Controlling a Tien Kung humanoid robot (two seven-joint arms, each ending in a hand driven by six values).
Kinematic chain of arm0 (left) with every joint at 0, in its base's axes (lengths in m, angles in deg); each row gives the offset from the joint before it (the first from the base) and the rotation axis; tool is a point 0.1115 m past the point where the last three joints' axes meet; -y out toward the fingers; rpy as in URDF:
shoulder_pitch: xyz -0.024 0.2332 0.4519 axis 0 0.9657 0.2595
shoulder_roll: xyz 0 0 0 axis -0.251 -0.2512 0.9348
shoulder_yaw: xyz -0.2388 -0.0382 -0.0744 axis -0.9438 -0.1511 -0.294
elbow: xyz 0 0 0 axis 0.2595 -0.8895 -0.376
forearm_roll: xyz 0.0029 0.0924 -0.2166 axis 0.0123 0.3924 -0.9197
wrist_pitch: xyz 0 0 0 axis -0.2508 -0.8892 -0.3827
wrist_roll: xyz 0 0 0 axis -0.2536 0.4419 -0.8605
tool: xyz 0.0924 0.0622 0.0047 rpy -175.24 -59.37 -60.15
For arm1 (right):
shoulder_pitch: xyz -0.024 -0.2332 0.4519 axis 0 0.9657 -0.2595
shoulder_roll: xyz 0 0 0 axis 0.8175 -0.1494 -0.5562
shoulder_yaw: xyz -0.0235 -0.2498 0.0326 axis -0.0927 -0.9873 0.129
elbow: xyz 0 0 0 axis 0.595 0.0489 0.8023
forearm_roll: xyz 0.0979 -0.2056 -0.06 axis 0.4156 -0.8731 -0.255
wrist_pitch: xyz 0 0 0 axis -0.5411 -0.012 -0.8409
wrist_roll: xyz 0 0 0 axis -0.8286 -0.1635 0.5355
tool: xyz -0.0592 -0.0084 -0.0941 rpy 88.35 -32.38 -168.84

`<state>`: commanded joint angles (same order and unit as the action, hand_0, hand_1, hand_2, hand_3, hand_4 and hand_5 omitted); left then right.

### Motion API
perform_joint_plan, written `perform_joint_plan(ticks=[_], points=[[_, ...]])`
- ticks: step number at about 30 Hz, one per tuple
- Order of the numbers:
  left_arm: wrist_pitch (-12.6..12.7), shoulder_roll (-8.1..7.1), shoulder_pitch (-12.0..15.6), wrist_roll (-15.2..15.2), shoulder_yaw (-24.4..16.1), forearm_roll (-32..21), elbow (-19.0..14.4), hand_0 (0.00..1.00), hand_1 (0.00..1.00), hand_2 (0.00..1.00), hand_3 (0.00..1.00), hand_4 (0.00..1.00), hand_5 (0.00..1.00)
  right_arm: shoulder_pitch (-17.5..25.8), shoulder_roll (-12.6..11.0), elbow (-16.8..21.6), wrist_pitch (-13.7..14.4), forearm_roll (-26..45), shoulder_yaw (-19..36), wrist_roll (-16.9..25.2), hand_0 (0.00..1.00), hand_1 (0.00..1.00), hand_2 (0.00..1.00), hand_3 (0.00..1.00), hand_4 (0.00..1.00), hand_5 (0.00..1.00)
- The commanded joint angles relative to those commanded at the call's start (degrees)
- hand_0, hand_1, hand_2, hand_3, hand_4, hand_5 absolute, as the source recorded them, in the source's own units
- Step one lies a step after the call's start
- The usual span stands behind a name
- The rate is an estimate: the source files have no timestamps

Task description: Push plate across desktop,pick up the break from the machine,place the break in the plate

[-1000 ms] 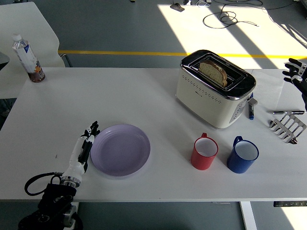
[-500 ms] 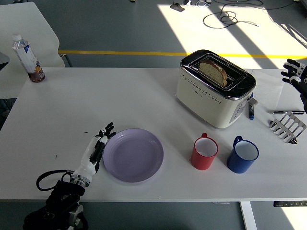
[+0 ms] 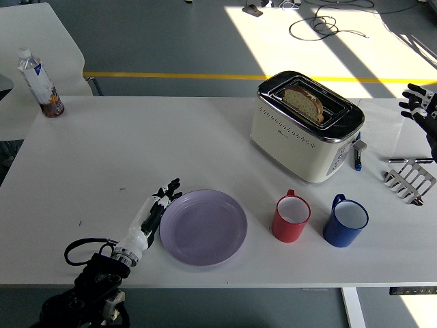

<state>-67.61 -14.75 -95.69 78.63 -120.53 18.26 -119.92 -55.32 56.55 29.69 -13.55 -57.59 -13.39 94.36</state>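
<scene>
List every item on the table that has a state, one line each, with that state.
Plate: empty, flat, left hand against its left rim.
Toaster: bread slice standing in one slot.
Red mug: upright, empty.
Blue mug: upright, empty.
Bottle: upright, capped.
Right hand: open, at the right edge.

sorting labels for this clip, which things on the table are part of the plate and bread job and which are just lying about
Part of the job:
- purple plate
- slice of bread
- toaster
- left robot hand, flat against the plate's edge

Just lying about:
- red mug
- blue mug
- water bottle
- metal rack
- pen
</scene>
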Motion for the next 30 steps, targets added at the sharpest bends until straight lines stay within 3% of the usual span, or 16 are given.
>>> perform_joint_plan(ticks=[13, 17, 18, 23, 29, 30], points=[[0.2, -0.24, -0.9, 0.1, 1.9, 0.4, -1.0, 0.846, 0.896, 0.979, 0.920, 0.521, 0.998, -0.1, 0.1, -0.1, 0.0, 0.0, -0.2, -0.1, 0.822, 0.786, 0.823, 0.833, 0.505, 0.482], [2.3, -0.21, -0.2, 0.9, -0.7, 3.2, -2.6, 0.846, 0.896, 0.979, 0.920, 0.521, 0.998, -0.4, 0.0, 0.3, 0.0, 0.0, -0.3, -0.1, 0.822, 0.786, 0.823, 0.833, 0.505, 0.482], [3.1, -0.14, 0.0, 1.0, -1.8, 4.3, -2.9, 0.810, 0.872, 0.953, 0.879, 0.522, 0.998, -0.5, -0.1, 0.3, 0.1, 0.0, -0.3, -0.1, 0.822, 0.786, 0.822, 0.833, 0.505, 0.481], [7.0, 1.31, 2.9, -0.4, -10.5, 10.7, -5.6, 0.810, 0.872, 0.953, 0.879, 0.522, 0.998, -1.6, -0.6, 1.2, 0.4, -0.9, -0.5, 0.1, 0.822, 0.786, 0.822, 0.833, 0.505, 0.481], [5.9, 1.91, 6.9, -5.6, -23.6, 15.0, -10.7, 0.802, 0.850, 0.928, 0.862, 0.516, 0.998, -3.9, -1.6, 1.2, 1.7, -4.7, -2.3, 0.0, 0.824, 0.786, 0.822, 0.833, 0.506, 0.470], [5.3, 1.91, 8.2, -7.5, -26.2, 15.7, -12.8, 0.795, 0.830, 0.903, 0.833, 0.515, 0.998, -4.8, -1.9, 1.1, 2.2, -6.7, -3.3, -0.3, 0.834, 0.794, 0.828, 0.834, 0.564, 0.376]])
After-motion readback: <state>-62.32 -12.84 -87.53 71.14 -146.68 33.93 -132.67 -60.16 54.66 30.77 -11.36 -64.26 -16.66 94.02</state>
